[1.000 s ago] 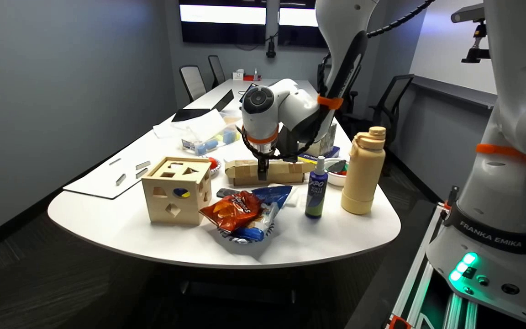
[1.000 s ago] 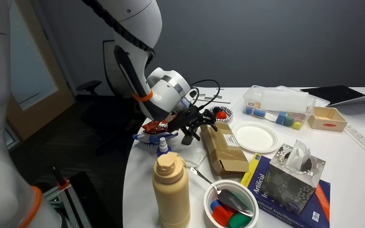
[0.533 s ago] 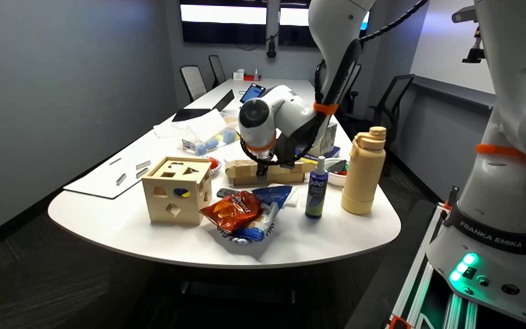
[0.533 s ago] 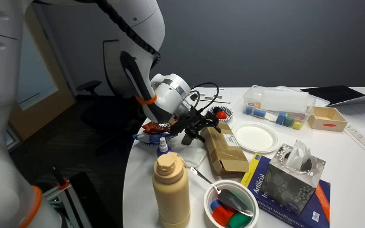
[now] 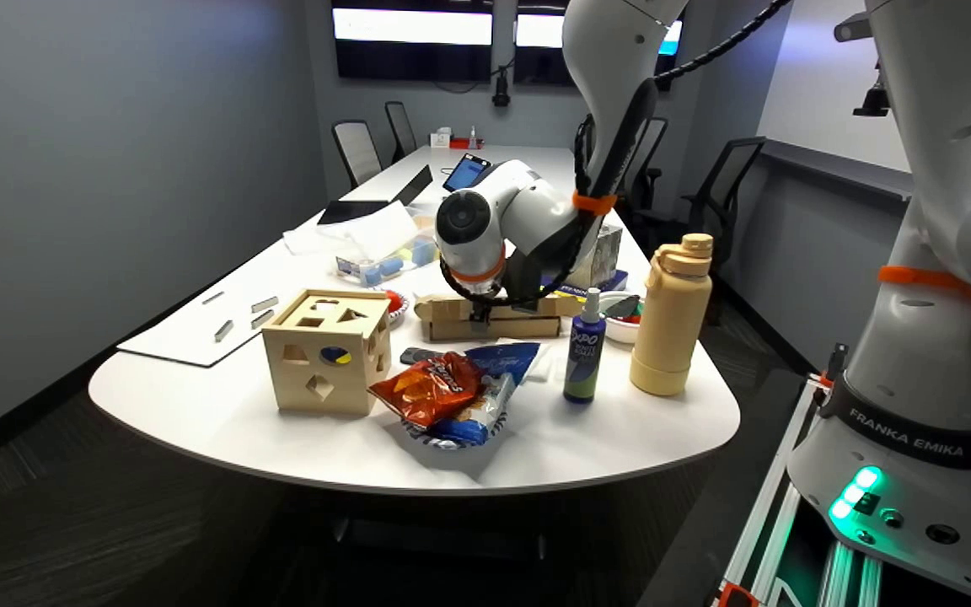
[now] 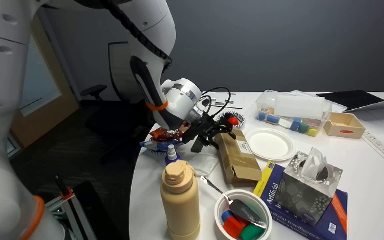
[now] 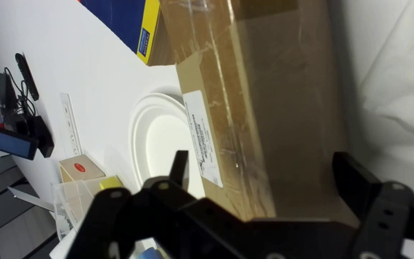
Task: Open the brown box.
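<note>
On 1 white table (image 5: 199,388), counted: 1 brown box (image 6: 243,160), 1 wooden cube (image 5: 325,354), 1 tan bottle (image 6: 180,206), 1 spray bottle (image 5: 584,354), 1 white plate (image 6: 270,145), 1 book (image 6: 325,231) bearing 1 tissue box (image 6: 305,193), 1 tub (image 6: 243,193) holding blocks (image 6: 233,227) and 1 spatula (image 6: 247,213), 1 clear bin (image 6: 262,103), and 1 small wooden tray (image 6: 345,130). 1 whiteboard (image 5: 174,337) carries 4 short grey bars (image 5: 222,330). 1 patterned bowl (image 5: 492,428) holds snack bags (image 5: 431,388); at least 2, exact number unclear. The tan bottle stands upright.

The brown box lies on the table, between the white plate and a crumpled white sheet (image 6: 204,163), 1 end just beside the book. Its top carries shiny tape (image 7: 228,118).

1 arm (image 6: 150,76) observed, angled down to the table, wrist low. The gripper (image 7: 259,167) is tilted at the box end farther from the book. Fingers are spread wide; in the wrist view 1 shows on the plate side, 1 on the sheet side, cardboard in view between them. Contact with the box cannot be told.
</note>
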### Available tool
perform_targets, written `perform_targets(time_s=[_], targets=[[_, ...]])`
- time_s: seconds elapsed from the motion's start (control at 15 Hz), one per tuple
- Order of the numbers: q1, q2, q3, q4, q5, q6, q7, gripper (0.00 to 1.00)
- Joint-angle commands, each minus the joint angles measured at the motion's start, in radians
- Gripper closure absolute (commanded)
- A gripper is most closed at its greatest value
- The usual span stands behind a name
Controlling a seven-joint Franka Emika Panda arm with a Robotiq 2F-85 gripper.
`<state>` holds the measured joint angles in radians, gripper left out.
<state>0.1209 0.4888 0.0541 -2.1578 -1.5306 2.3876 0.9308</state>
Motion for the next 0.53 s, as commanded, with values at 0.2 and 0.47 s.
perform_targets(time_s=[0.2, 0.47], targets=[[-0.007, -0.030, 0.011, -0.019, -0.081, -0.034, 0.092, 0.00], [-0.011, -0.049, 0.014, -0.028, -0.095, -0.051, 0.115, 0.00]])
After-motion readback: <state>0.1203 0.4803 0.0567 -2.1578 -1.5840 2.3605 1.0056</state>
